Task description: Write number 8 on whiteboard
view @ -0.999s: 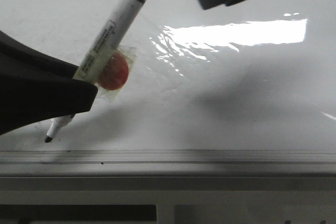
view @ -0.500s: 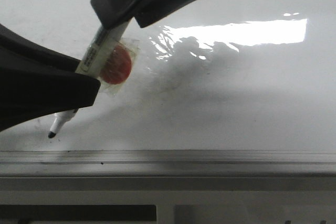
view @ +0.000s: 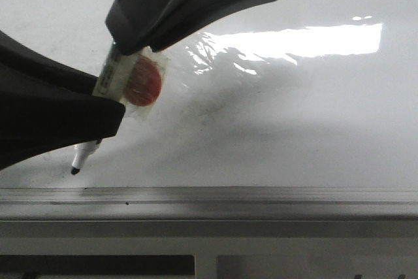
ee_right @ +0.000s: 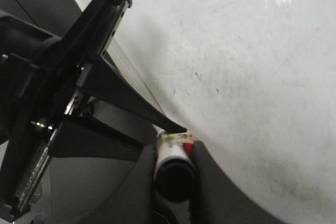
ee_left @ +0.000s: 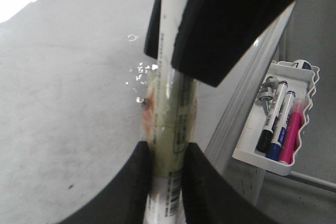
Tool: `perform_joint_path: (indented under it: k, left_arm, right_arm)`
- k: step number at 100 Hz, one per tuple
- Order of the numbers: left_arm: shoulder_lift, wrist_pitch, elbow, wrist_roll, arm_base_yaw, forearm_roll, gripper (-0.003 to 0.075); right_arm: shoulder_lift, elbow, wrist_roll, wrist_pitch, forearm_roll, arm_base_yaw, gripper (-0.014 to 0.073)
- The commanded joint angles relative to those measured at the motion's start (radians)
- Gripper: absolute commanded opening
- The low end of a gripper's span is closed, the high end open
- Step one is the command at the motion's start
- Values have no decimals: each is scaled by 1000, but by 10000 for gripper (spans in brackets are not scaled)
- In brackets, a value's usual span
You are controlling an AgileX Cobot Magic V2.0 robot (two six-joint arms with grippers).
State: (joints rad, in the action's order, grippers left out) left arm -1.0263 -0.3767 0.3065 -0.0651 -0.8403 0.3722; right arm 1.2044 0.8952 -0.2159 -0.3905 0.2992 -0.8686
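Whiteboard (view: 294, 129); only left wrist shows marker tray (ee_left: 278, 124).

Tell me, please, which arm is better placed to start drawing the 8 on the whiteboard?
Right, probably. The left gripper clamps the marker low on its barrel, tip pointing down at the whiteboard. The right gripper grips the capped top end, clear of the tip.
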Motion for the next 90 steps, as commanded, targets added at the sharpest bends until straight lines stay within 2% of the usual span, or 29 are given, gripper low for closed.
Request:
perform_joint_path:
  k: [1, 13, 25, 43, 62, 90]
  left_arm:
    - [9, -81, 29, -5, -9, -13, 179]
    - [9, -81, 29, -5, -9, -21, 247]
    - [25, -75, 29, -5, -9, -24, 251]
    - [156, -29, 29, -5, -7, -120, 251]
    - [296, 74, 29, -5, 14, -169, 251]
    - [333, 78, 29, -5, 36, -173, 251]
  right_arm:
    - [-17, 35, -7, 78, 2, 3, -71]
    - [-17, 35, -7, 93, 2, 3, -71]
    - [-21, 35, -7, 77, 2, 3, -71]
    - [-76, 47, -5, 65, 2, 16, -71]
    - [-102, 131, 31, -35, 2, 120, -71]
    - [-79, 224, 33, -113, -20, 259, -51]
